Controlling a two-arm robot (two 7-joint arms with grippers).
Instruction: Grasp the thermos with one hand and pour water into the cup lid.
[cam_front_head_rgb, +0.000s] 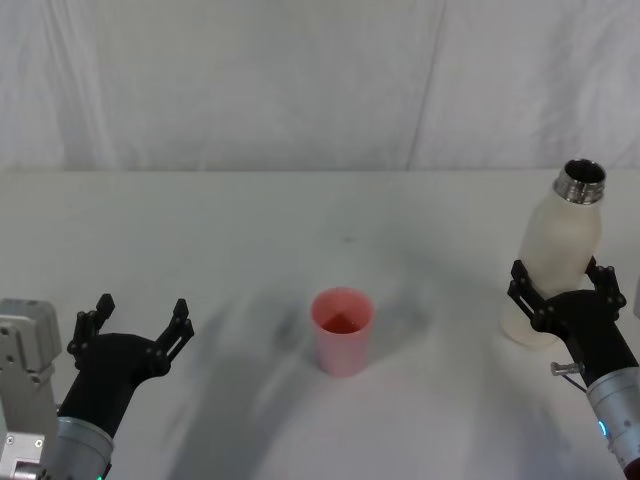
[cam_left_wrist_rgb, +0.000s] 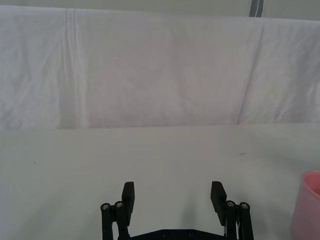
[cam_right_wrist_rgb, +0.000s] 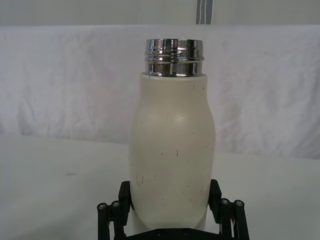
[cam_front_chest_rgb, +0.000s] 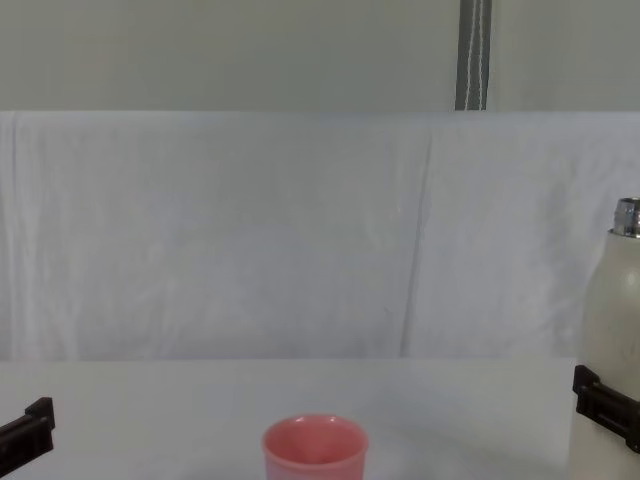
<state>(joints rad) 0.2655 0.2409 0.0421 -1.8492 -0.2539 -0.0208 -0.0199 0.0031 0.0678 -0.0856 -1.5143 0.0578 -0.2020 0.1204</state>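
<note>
Left black two-finger gripper (cam_front_head_rgb: 140, 318) low at robot's left, fingers spread wide, nothing between them, grey forearm angled forward. Right black two-finger gripper (cam_front_head_rgb: 562, 290) at robot's right, fingers on either side of lower body of tall cream-white matte thermos (cam_front_head_rgb: 560, 255), wrist angled forward.

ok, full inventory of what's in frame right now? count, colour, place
thermos: 1, cream-white with an open shiny steel neck, upright on the table's right side, between the right gripper's fingers.
cup lid: 1, salmon-pink, upright and open-topped at table centre, apart from both grippers.
table: 1, white, spanning the view under everything.
backdrop cloth: 1, white, hanging behind the table's far edge.
left gripper: 1, black, low at the table's left, open, holding nothing.
right gripper: 1, black, at the right, fingers either side of the thermos's lower body; whether they press it cannot be told.
</note>
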